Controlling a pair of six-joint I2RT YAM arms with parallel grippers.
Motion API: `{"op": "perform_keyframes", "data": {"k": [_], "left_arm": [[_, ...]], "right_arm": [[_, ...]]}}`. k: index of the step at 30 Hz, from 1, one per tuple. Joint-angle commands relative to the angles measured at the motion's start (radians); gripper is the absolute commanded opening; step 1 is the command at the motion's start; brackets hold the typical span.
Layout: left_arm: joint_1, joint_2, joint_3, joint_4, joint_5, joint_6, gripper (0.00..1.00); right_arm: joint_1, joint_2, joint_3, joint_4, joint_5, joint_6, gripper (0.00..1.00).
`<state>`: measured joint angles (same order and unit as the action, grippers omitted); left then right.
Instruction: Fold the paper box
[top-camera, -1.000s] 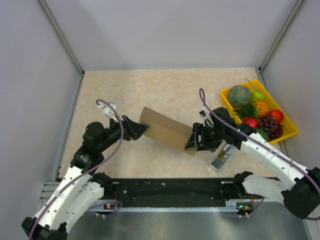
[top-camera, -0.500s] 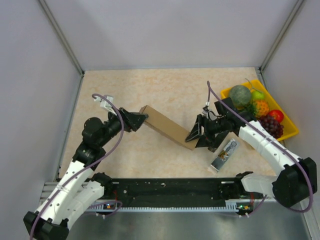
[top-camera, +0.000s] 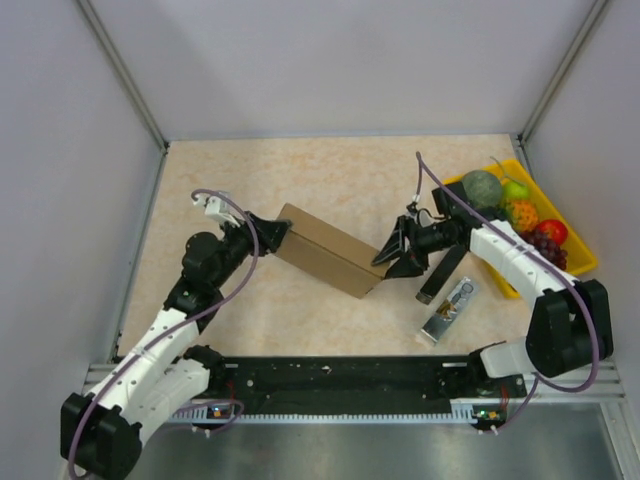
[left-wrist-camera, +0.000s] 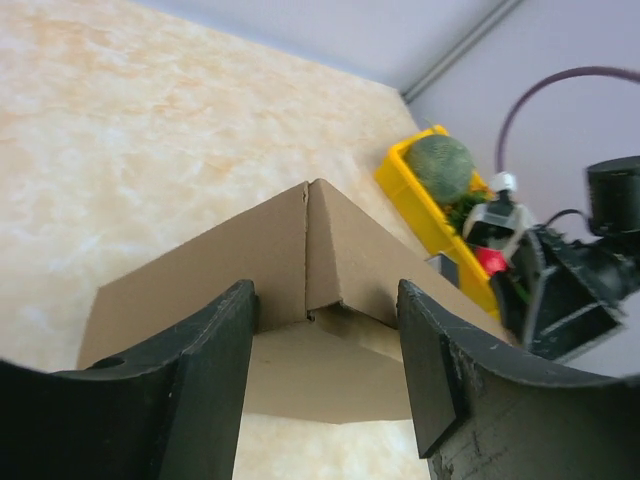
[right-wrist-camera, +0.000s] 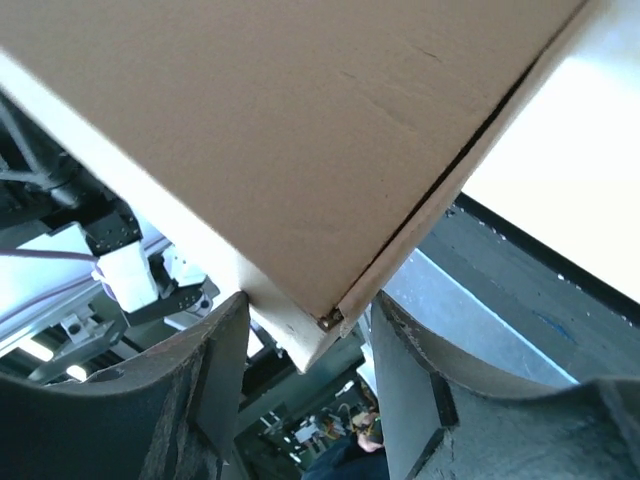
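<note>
The paper box is a long brown cardboard shape held slantwise above mid-table, spanned end to end by both grippers. My left gripper is at its upper left end. In the left wrist view the box's corner ridge stands between the two spread fingers, whose tips reach the faces on each side. My right gripper is at the lower right end. There the box's bottom corner pokes between the fingertips, with a small gap beside the right-hand one. Both sets of jaws stand apart around cardboard.
A yellow tray of plastic fruit sits at the right edge, close behind the right arm. A small flat silver printed package lies on the table just in front of the right gripper. The black rail runs along the near edge.
Both arms have swung toward the far side, shifting the box slightly away from the rail. Both sets of jaws have narrowed around the box's ends. The right forearm has turned more upright.
</note>
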<state>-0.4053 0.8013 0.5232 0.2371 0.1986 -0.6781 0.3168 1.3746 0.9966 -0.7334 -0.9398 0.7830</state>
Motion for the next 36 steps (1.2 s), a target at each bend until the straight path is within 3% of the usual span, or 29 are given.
{"op": "perform_keyframes", "data": {"k": [1, 9, 15, 19, 23, 28, 36], "left_arm": [[-0.05, 0.07, -0.091, -0.258, 0.363, -0.072, 0.42], [-0.012, 0.05, -0.117, -0.282, 0.3, -0.037, 0.42], [-0.006, 0.055, -0.14, -0.259, 0.308, -0.04, 0.42], [-0.003, 0.062, -0.141, -0.251, 0.309, -0.037, 0.42], [0.0, 0.065, -0.147, -0.249, 0.315, -0.035, 0.42], [0.008, 0.061, -0.149, -0.257, 0.32, -0.028, 0.42], [0.016, 0.064, -0.141, -0.269, 0.32, -0.015, 0.42]], "right_arm": [[0.013, 0.046, 0.141, 0.299, -0.065, -0.007, 0.39], [0.013, 0.07, 0.185, 0.299, -0.025, -0.063, 0.48], [0.013, 0.04, 0.149, 0.302, 0.004, -0.091, 0.66], [0.001, 0.024, 0.091, 0.391, -0.019, -0.059, 0.68], [-0.034, -0.02, -0.015, 0.604, -0.068, 0.007, 0.68], [-0.059, 0.001, -0.081, 0.681, -0.106, 0.01, 0.66], [-0.096, 0.038, -0.151, 0.799, -0.149, 0.047, 0.45]]}}
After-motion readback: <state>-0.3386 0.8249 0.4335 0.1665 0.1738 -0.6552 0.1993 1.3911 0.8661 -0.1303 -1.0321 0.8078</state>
